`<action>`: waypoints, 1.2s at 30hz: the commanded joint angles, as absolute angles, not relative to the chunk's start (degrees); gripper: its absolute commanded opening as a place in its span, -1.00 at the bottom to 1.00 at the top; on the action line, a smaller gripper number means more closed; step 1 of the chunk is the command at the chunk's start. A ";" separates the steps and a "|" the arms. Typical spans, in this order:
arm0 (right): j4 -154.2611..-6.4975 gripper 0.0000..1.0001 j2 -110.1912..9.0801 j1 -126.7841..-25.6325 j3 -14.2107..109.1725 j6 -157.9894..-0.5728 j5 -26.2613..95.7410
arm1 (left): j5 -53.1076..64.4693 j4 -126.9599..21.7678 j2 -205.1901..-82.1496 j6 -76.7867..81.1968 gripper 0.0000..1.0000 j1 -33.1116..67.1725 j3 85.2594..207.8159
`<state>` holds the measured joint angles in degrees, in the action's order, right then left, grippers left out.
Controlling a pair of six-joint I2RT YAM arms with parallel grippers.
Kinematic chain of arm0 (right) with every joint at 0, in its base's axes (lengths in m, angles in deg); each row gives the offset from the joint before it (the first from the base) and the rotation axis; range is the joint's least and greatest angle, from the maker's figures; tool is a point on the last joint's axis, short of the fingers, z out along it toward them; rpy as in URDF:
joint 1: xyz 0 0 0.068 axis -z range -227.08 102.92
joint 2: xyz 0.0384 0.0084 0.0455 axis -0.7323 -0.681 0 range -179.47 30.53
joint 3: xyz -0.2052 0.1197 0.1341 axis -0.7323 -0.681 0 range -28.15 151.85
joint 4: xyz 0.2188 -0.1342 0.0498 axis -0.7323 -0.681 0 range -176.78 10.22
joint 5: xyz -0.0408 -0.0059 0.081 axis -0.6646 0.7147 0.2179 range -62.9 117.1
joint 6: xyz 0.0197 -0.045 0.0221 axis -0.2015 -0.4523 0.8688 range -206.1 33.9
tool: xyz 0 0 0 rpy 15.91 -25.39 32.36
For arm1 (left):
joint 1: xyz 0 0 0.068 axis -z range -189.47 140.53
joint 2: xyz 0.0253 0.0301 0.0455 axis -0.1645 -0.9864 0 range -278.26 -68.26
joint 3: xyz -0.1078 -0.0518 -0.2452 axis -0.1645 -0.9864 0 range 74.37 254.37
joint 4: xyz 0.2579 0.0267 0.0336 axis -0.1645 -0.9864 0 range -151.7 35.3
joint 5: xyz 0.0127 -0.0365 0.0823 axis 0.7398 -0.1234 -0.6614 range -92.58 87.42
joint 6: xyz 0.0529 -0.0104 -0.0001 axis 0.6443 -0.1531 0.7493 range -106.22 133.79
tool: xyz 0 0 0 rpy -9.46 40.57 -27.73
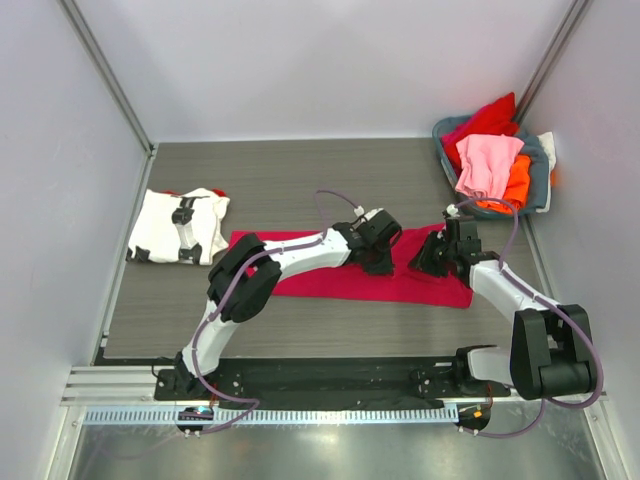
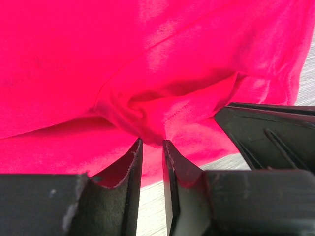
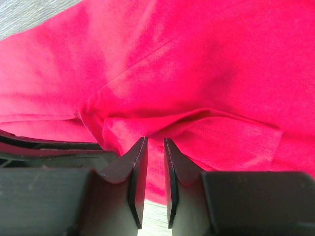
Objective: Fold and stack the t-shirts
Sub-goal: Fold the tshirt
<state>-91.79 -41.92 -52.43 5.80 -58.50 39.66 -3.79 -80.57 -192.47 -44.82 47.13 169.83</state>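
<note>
**Both claws are part open over the crimson shirt at mid-bench**

The crimson shirt [image 1: 400,285] lies flat in the middle of the bench [image 1: 300,185] as a long band. It runs left to right, nearer the front edge than the back.

The left claw [image 2: 152,142] sits over the middle of the band's width, a little right of centre. Its jaws are nearly together, with only a thin slit between them. The cloth puckers near the tips, but it has no pinch of the crimson shirt yet.

The right claw [image 3: 155,140] is just beside it, toward the band's right end. It is narrowed to the same thin slit, and a raised fold of the same shirt runs in between its fingers [image 3: 138,167]. In the left wrist view, the dark body of the right claw shows close at the right, over the cloth.

A white shirt [image 1: 180,228] with black markings lies folded near the bench's left edge, well apart from the crimson one.

In the far right corner stands a grey-blue basket [image 1: 537,170]. A red shirt [image 1: 490,118], a pink shirt [image 1: 487,162] and an orange shirt [image 1: 517,185] are heaped in it, and the pink one hangs over its front rim.
</note>
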 commanded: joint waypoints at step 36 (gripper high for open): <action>-91.30 -0.49 -39.35 -52.27 6.21 -58.06 38.09 | -6.89 -65.42 -191.66 -54.07 -0.87 47.48 162.79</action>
<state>-91.95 -41.44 -52.40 5.80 -58.33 38.96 -5.83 -67.37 -191.46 -53.72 47.15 160.45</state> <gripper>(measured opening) 0.254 0.107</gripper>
